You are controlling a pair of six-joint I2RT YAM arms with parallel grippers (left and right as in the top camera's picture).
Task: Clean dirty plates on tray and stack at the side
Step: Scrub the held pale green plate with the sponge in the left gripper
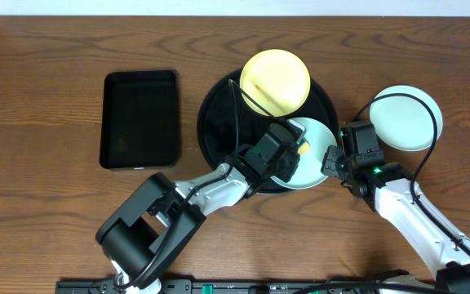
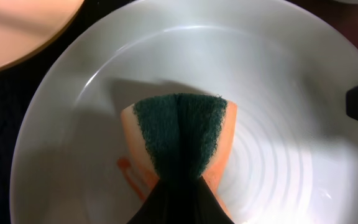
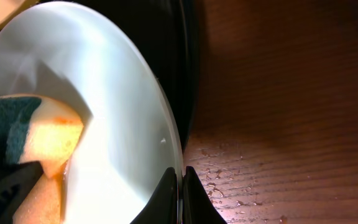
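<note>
A round black tray (image 1: 219, 106) holds a pale yellow plate (image 1: 276, 80) at its far edge and a mint-blue plate (image 1: 317, 135) at its right front edge. My left gripper (image 1: 294, 153) is shut on an orange sponge with a green scouring pad (image 2: 179, 140), pressed into the mint-blue plate (image 2: 278, 81). An orange smear (image 2: 126, 169) lies beside the sponge. My right gripper (image 3: 180, 190) is shut on that plate's rim (image 3: 135, 112). A second mint-blue plate (image 1: 406, 117) lies on the table to the right.
A smaller rectangular black tray (image 1: 139, 118) sits at the left. Water droplets (image 3: 229, 180) dot the wooden table beside the round tray's rim.
</note>
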